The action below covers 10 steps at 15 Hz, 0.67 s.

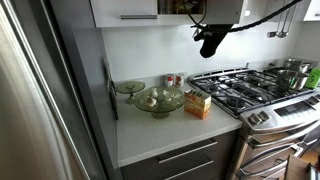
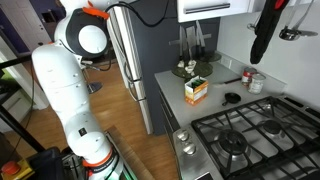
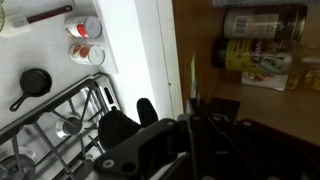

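Observation:
My gripper [image 3: 192,108] is shut and raised high, right at the upper cabinet [image 1: 125,10]. In both exterior views it is out of sight. In the wrist view a thin pale strip [image 3: 193,70] stands just past the closed fingertips; whether it is pinched is not visible. Beyond it lies the brown cabinet interior with a labelled jar [image 3: 262,22] and a yellow-labelled container [image 3: 255,58].
A gas stove [image 1: 250,90] with a pot [image 1: 292,70] adjoins the white counter [image 1: 150,135]. On the counter are an orange box [image 1: 198,104], glass bowls [image 1: 158,100], red-labelled cans [image 3: 85,53] and a small black pan [image 3: 33,83]. The fridge [image 1: 40,100] borders the counter.

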Motion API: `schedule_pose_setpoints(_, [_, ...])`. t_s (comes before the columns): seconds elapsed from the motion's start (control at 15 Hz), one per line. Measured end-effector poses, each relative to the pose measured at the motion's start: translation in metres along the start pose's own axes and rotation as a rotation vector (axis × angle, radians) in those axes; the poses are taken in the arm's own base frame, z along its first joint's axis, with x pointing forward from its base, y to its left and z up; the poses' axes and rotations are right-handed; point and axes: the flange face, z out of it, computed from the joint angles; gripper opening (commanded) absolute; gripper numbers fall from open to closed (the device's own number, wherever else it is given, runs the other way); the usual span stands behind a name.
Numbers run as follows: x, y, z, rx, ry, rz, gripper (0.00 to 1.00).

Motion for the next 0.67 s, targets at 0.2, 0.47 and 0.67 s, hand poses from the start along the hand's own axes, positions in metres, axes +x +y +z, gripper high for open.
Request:
schedule_pose_setpoints(0.2, [-0.007,0.002,0.011,0.008,-0.034,0.009,0.0])
schedule_pose_setpoints(0.47, [-0.014,0.002,0.028,0.016,-0.077,0.04,0.0])
schedule_pose_setpoints(0.67, [-0.01,-0.001,0.042,0.018,-0.096,0.076,0.0])
